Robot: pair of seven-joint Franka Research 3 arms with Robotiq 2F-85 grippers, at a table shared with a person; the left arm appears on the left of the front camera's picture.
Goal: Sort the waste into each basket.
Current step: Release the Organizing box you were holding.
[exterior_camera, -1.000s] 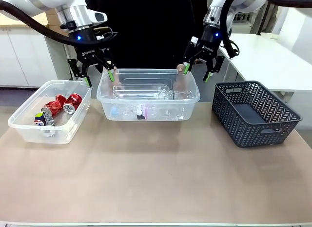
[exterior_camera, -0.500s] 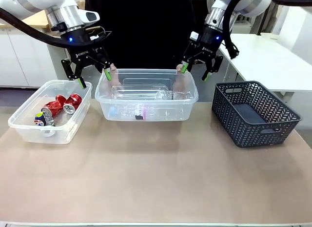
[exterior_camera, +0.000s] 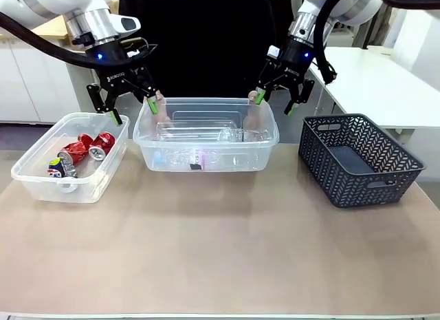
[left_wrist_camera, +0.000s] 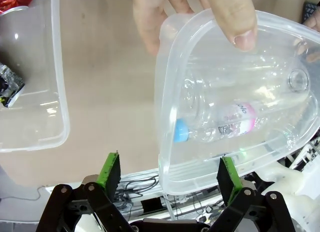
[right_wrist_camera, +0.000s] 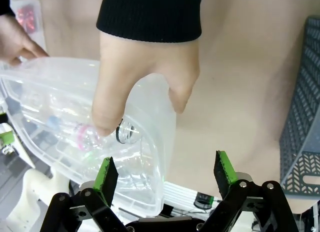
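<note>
Clear plastic bottles with pale labels (exterior_camera: pixel 206 155) lie inside the middle transparent rounded-corner tub (exterior_camera: pixel 206 162), which is gripped at both far corners by a person's hands (right_wrist_camera: pixel 145 67). Crushed red and blue metal cans (exterior_camera: pixel 86 151) rest in a second clear tub (exterior_camera: pixel 41 182) to the left of the middle tub; a dark grey lattice basket (exterior_camera: pixel 357 158) stands to its right. The left gripper (exterior_camera: pixel 130 108) and right gripper (exterior_camera: pixel 273 102) hang spread wide and empty, just above the middle tub's far corners beside the hands. Sorting appears finished; the arms are best kept clear while the tub is handled.
</note>
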